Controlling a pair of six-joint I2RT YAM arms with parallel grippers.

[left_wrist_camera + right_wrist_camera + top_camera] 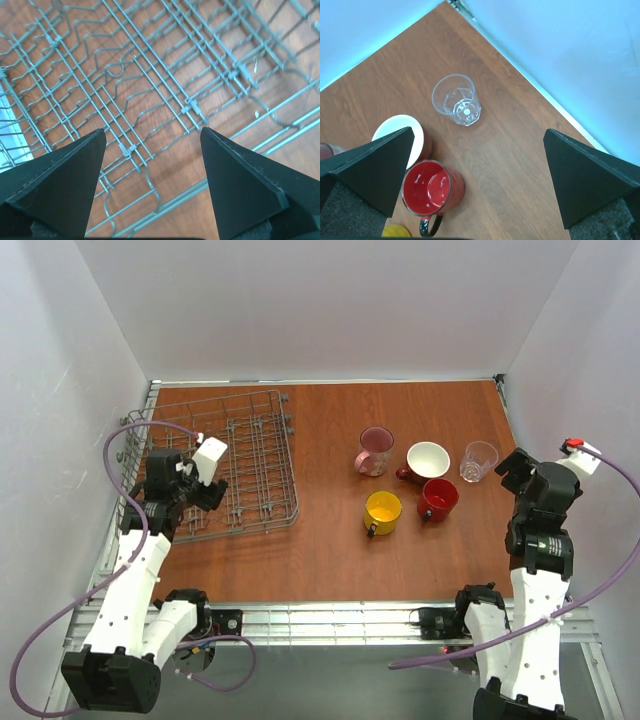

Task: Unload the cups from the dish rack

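Read the table [330,560] from above as a clock face, with twelve at the far wall. The dish rack [262,465] lies at about nine to ten o'clock, near the left edge, its long side running toward twelve. The left gripper [152,131] hangs over the rack's near half, toward its six o'clock, fingers spread apart with nothing between them. Its wrist view shows only grey wires, tines and the wood beneath. All five cups stand upright on the wood at about two to three o'clock, well apart from the rack. In the far row, going from nine toward three, are the pink mug [375,450], the dark red mug [427,460] with a white inside, and the glass tumbler [479,460]. In the near row the yellow mug [382,510] sits at six o'clock of the pink one. The plain red mug [439,498] stands just beside the dark red mug, at its five to six o'clock. Both near mugs turn their handles toward seven o'clock. The right gripper [479,131] hovers at about three o'clock of the tumbler, by the right edge, fingers wide apart and holding nothing. In its wrist view the tumbler and the plain red mug show on the wood below, between the fingers.
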